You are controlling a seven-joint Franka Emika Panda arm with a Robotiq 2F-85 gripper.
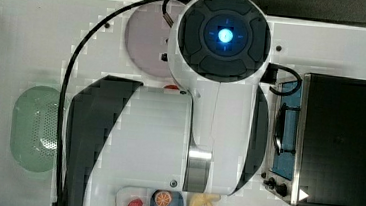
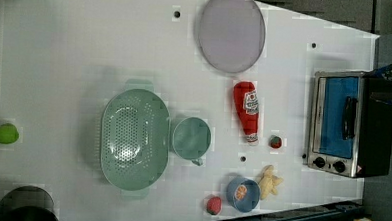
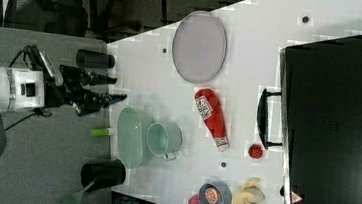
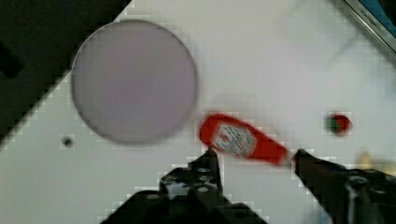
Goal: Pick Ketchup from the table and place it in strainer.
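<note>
The ketchup (image 2: 247,110), a small red bottle with a white label, lies on its side on the white table between the grey plate and the oven. It is also in the right view (image 3: 211,116) and the wrist view (image 4: 243,140), and a red sliver of it (image 1: 172,87) peeks out beside the arm in the top view. The strainer (image 2: 134,140), a large pale green oval basket with holes, sits apart from the bottle (image 3: 133,136) (image 1: 36,128). My gripper (image 4: 256,154) hangs open above the ketchup, one finger at each end, holding nothing. The right view has the gripper (image 3: 112,88) well clear of the table.
A grey round plate (image 2: 231,31) lies near the ketchup's base. A round green cup (image 2: 191,138) touches the strainer. A small red round item (image 2: 275,141) sits by the bottle's cap. A toaster oven (image 2: 343,124), a blue bowl (image 2: 242,193) and toy fruit fill one side.
</note>
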